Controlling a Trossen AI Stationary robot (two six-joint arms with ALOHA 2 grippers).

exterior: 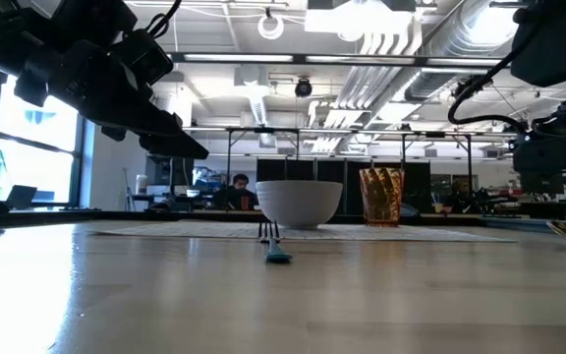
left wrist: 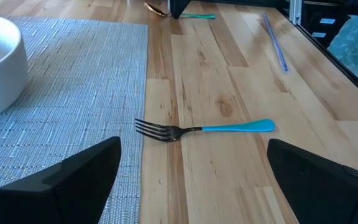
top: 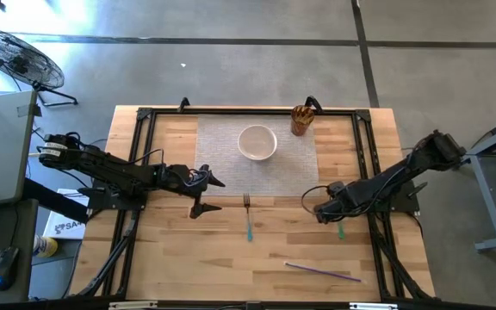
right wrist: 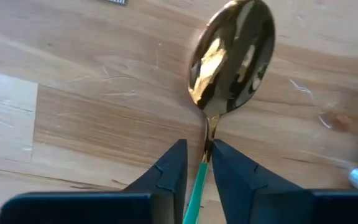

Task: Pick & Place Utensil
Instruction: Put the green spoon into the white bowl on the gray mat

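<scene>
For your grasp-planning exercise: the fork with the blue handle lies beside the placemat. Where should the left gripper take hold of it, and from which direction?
Grip the fork at mid-handle, probably from straight above. It lies flat on the table, so only the handle's long edges offer purchase; fingers should straddle it crosswise. The left gripper is open, the handle clear of the placemat.

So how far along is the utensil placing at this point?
Done: the fork lies at the placemat's near edge below the bowl. In hand: the right end effector is closed on the spoon at the table, right of the mat. The left end effector hovers open. Left: placing the spoon; the purple straw is untouched.
</scene>
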